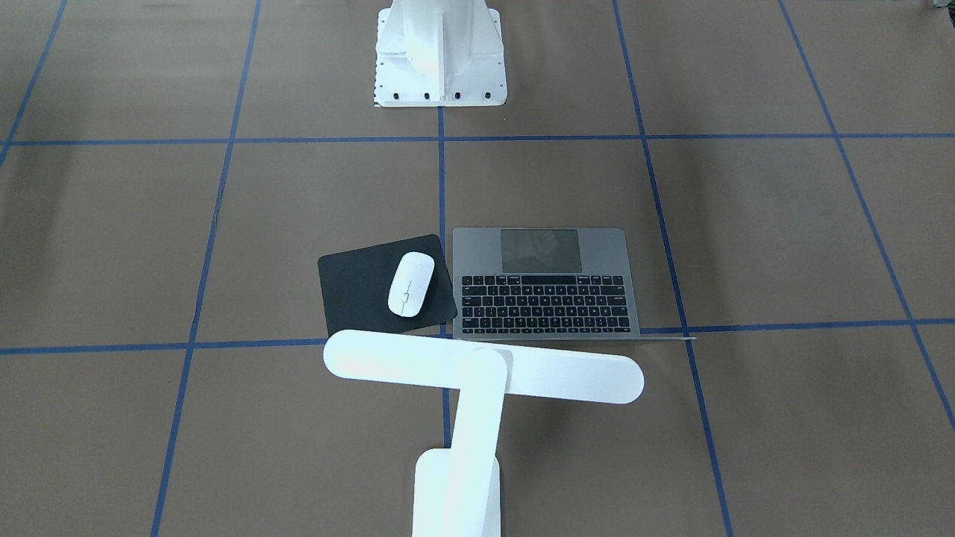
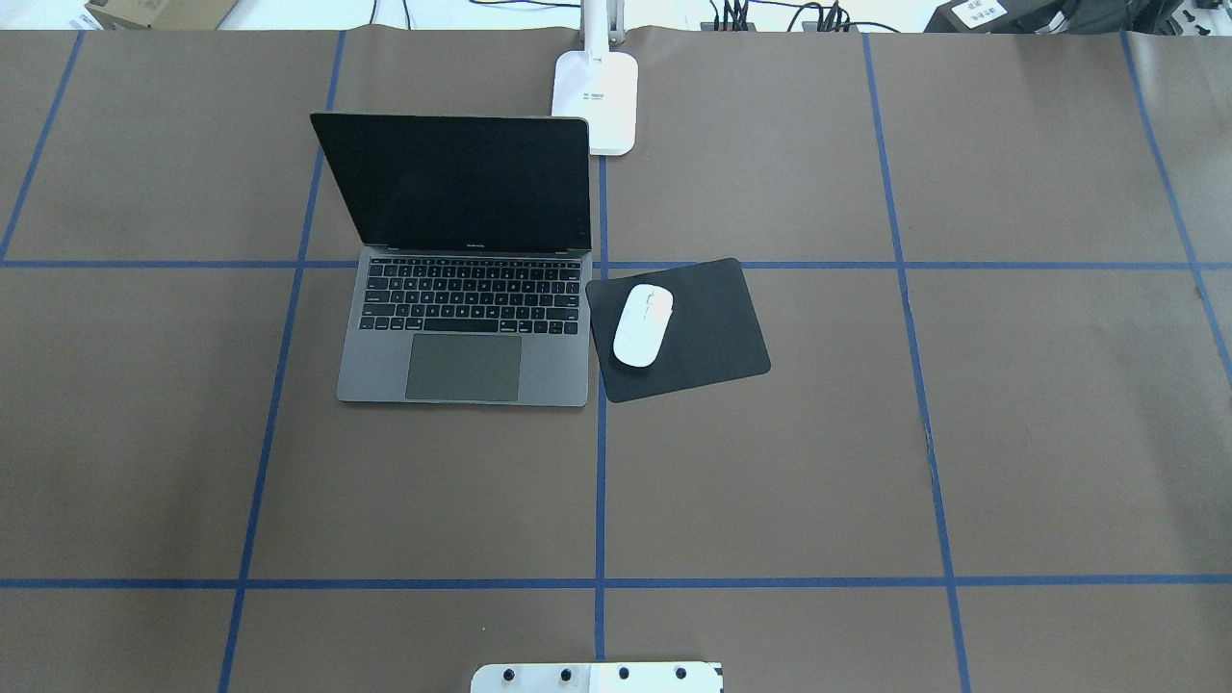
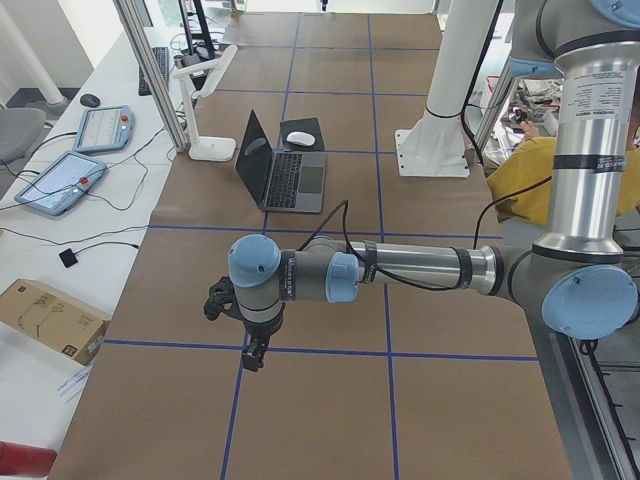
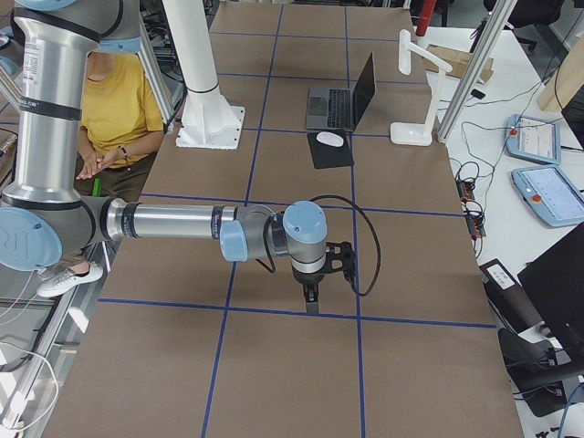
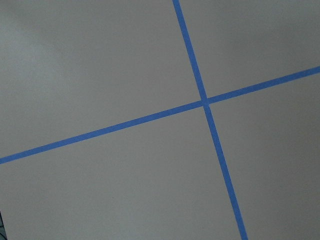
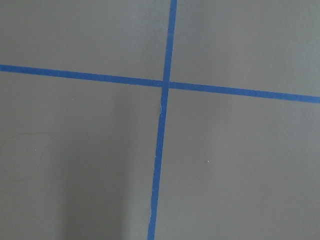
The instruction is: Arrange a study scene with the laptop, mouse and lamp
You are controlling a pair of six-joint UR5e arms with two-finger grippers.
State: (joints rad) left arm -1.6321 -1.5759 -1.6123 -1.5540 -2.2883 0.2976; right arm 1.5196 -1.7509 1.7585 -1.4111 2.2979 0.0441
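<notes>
Left arm (image 3: pixel 420 265) and right arm (image 4: pixel 173 222) show silver tubes, pale-blue joint caps, black cables.

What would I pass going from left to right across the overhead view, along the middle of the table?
Slim grey metal laptop, open → square black mat, which carries the small white oval mouse on its left part.

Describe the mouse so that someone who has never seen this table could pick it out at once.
Find the open grey laptop on the brown table. Beside it, on the robot's right, lies a square black mat, and the mouse rests on that mat. It is the only small white oval; the white lamp is far bigger.
</notes>
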